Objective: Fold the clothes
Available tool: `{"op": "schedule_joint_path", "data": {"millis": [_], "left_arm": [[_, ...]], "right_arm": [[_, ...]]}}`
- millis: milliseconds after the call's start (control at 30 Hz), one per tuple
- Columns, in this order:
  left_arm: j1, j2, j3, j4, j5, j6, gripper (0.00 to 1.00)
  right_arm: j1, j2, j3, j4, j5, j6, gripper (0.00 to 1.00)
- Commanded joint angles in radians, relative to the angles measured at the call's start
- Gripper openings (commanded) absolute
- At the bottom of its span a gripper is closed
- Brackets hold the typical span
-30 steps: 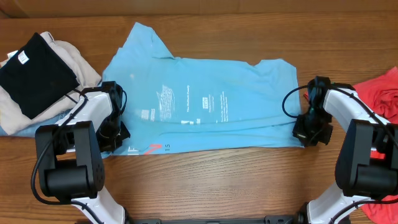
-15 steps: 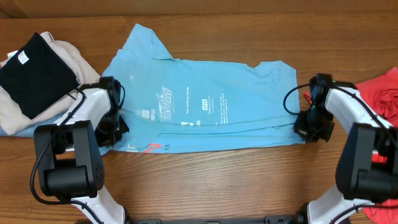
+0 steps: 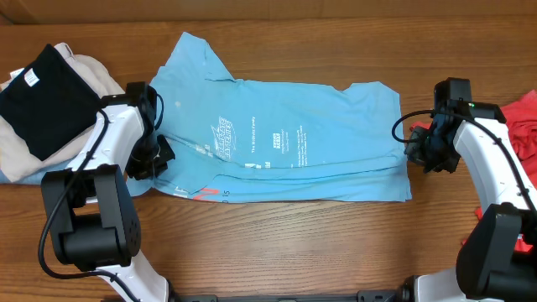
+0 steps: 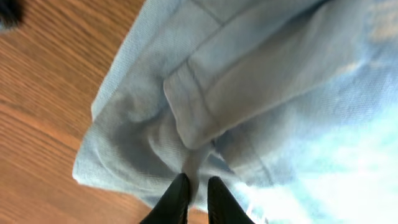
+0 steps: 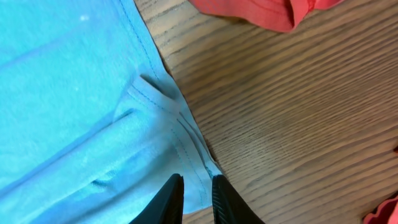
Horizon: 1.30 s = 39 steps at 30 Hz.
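The light sky-blue T-shirt (image 3: 277, 143) lies spread across the wooden table, its lettering facing up and its near edge doubled over. My left gripper (image 3: 158, 159) is at the shirt's left edge. In the left wrist view its fingers (image 4: 198, 180) stand a sliver apart, with a raised ridge of blue cloth (image 4: 249, 93) running in between them. My right gripper (image 3: 417, 155) is at the shirt's right edge. Its fingers (image 5: 197, 179) are narrowly parted over the flat hem (image 5: 180, 134). The coral-red T-shirt (image 3: 520, 126) lies bunched at the far right.
A pile of black (image 3: 46, 96) and beige (image 3: 105, 80) garments sits at the left edge of the table. More red cloth (image 3: 512, 285) shows at the bottom right corner. Bare wood (image 3: 294, 252) runs along the near side.
Both grippers have moved away from the table's near edge. The right one also rose. Both pairs of jaws have parted slightly.
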<state>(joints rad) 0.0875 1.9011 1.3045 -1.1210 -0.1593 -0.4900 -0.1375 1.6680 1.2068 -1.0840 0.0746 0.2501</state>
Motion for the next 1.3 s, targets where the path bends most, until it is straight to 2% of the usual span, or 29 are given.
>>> {"op": "schedule_joint_path", "data": {"millis": [0,100,267,367,633,733,1067,1267], "left_arm": [[0.01,0.0,0.019,-0.032,0.012,0.023,0.14],[0.01,0.0,0.018,-0.074,-0.01,0.022,0.15],[0.011,0.0,-0.003,-0.098,-0.094,-0.01,0.16],[0.01,0.001,-0.031,-0.081,-0.108,-0.025,0.17],[0.01,0.001,-0.146,0.035,-0.095,-0.035,0.24],[0.011,0.001,-0.177,0.064,-0.081,-0.035,0.24],[0.01,0.001,-0.181,0.084,-0.076,-0.034,0.27],[0.01,0.001,-0.181,0.083,-0.076,-0.034,0.27]], "right_arm": [[-0.006,-0.011,0.012,-0.002,-0.01,-0.015,0.2],[-0.006,-0.011,0.011,-0.019,-0.01,-0.015,0.25],[-0.006,-0.01,-0.019,-0.037,-0.013,-0.015,0.24],[-0.006,-0.005,-0.06,-0.004,-0.065,-0.015,0.19],[-0.006,-0.005,-0.204,0.142,-0.147,-0.014,0.19],[-0.006,-0.005,-0.248,0.185,-0.126,-0.014,0.29],[-0.006,-0.005,-0.259,0.284,-0.069,-0.011,0.34],[-0.006,-0.005,-0.259,0.271,-0.077,-0.011,0.33]]}}
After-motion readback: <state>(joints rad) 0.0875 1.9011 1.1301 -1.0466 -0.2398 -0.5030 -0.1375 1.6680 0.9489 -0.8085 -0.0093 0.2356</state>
